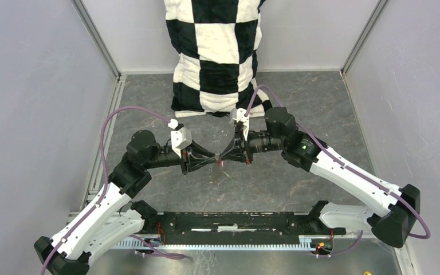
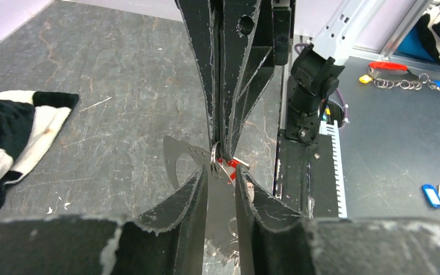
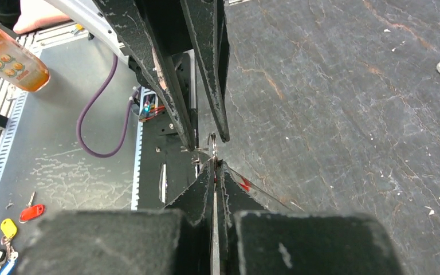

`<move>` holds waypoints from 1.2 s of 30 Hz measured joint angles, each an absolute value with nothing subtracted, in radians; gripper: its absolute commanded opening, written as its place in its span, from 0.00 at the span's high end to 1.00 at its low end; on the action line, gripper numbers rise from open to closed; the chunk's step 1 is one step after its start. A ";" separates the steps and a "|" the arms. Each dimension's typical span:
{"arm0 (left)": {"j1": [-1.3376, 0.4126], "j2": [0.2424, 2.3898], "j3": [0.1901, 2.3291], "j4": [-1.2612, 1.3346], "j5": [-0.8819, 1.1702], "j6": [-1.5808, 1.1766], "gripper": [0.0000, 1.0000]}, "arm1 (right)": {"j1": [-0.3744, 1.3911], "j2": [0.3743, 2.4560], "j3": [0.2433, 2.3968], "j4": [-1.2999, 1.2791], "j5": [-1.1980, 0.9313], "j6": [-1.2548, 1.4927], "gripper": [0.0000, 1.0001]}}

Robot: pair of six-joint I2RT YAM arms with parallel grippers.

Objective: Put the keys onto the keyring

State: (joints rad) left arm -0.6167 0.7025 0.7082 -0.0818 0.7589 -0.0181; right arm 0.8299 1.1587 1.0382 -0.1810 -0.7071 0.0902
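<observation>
My two grippers meet tip to tip above the middle of the dark table. My right gripper (image 1: 223, 158) (image 3: 215, 163) is shut on the keyring, a thin silvery-grey metal piece (image 2: 177, 157) seen edge-on between its fingers. A small ring (image 2: 213, 156) (image 3: 212, 143) and the red-headed key (image 2: 230, 166) (image 3: 244, 184) sit at its tips. My left gripper (image 1: 212, 160) (image 2: 220, 172) is open, one jaw on each side of the ring and the red key. More ring coils (image 2: 232, 226) hang below. The green-headed key is hidden.
A black-and-white checkered cloth (image 1: 217, 51) lies at the back of the table. The arms' black base rail (image 1: 235, 220) runs along the near edge. Off the table lie spare keys and rings (image 2: 401, 77), a blue tag (image 2: 432, 195), an orange bottle (image 3: 11, 57) and coloured tags (image 3: 31, 213).
</observation>
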 measured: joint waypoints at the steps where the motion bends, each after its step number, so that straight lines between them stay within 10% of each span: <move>1: -0.617 0.714 0.717 -0.091 0.767 -0.005 0.69 | 0.832 1.163 1.050 -0.203 -0.707 0.078 1.00; 7: -0.617 0.767 0.765 -0.169 0.849 0.070 0.70 | 0.865 1.215 1.136 -0.335 -0.704 -0.002 1.00; 14: -0.616 0.805 0.801 -0.265 0.903 0.166 0.98 | 0.902 1.261 1.203 -0.464 -0.689 -0.064 1.00; 23: -0.616 0.823 0.860 -0.380 0.928 0.294 0.98 | 0.918 1.292 1.275 -0.550 -0.681 -0.112 0.98; 30: -0.617 0.801 0.841 -0.316 0.910 0.236 0.98 | 0.912 1.246 1.223 -0.467 -0.665 -0.043 0.51; 36: -0.617 0.712 0.768 -0.098 0.815 0.031 0.98 | 0.860 1.064 1.047 -0.276 -0.622 0.076 0.45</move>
State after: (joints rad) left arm -0.6167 0.7120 0.7681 -0.0978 0.8154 0.0307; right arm 0.8600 1.0641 1.0470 -0.2764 -0.6224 0.0761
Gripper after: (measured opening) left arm 0.032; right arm 0.531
